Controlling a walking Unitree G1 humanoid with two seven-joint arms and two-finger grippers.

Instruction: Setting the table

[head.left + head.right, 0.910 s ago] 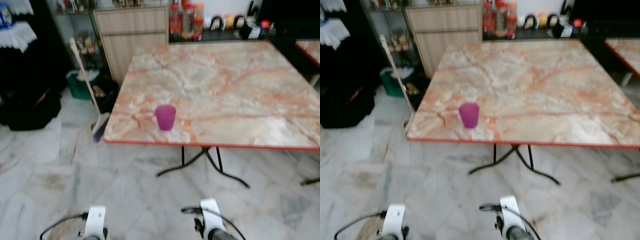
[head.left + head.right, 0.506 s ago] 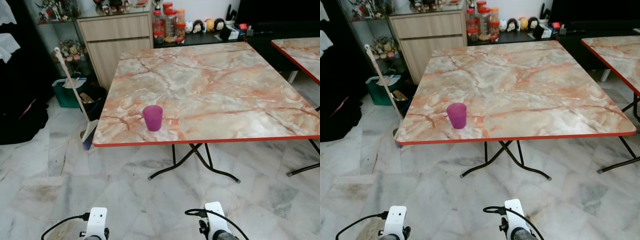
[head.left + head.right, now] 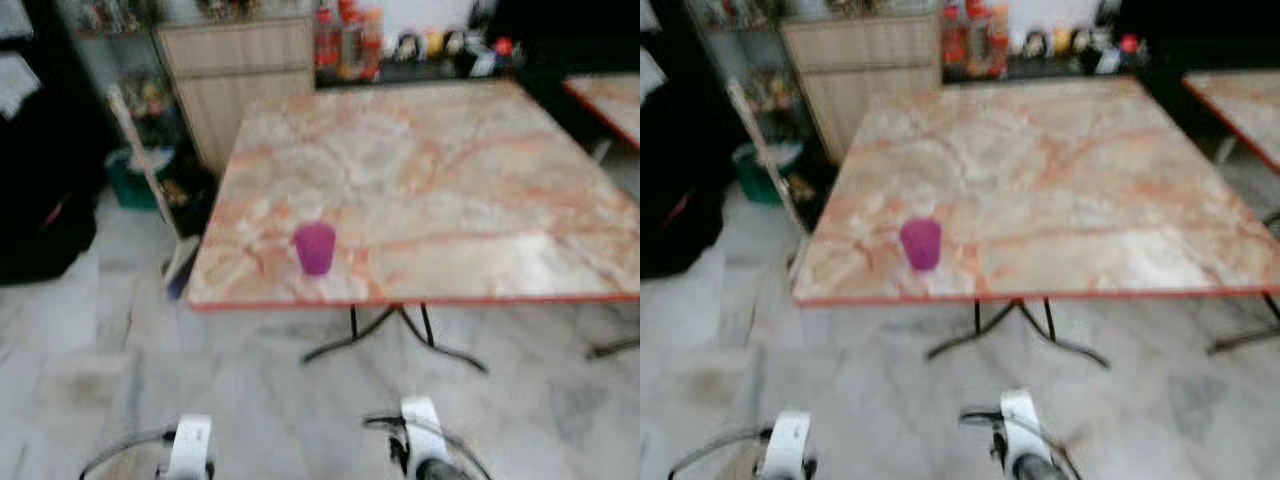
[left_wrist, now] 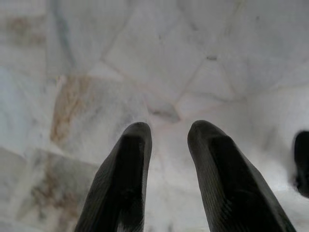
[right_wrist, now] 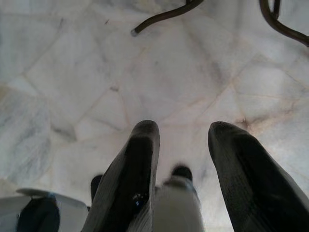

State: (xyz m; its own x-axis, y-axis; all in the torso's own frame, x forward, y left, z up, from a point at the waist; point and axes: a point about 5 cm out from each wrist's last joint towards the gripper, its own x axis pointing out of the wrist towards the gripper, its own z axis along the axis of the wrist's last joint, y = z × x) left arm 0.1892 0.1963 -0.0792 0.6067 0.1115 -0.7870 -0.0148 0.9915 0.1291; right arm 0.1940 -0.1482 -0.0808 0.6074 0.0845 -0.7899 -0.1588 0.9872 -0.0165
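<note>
A purple cup [image 3: 315, 247] is shown upright on the marble-patterned table [image 3: 470, 190], near the front edge and toward the table's left corner, well apart from both arms. The left gripper [image 4: 166, 140] and right gripper [image 5: 183, 140] are held low over the pale floor [image 3: 90, 330], each with fingers parted and nothing between them. The cup is seen ahead of and above both grippers, roughly between the two arms; which arm is nearer cannot be told, and an approach to the table is judged necessary before any reach
</note>
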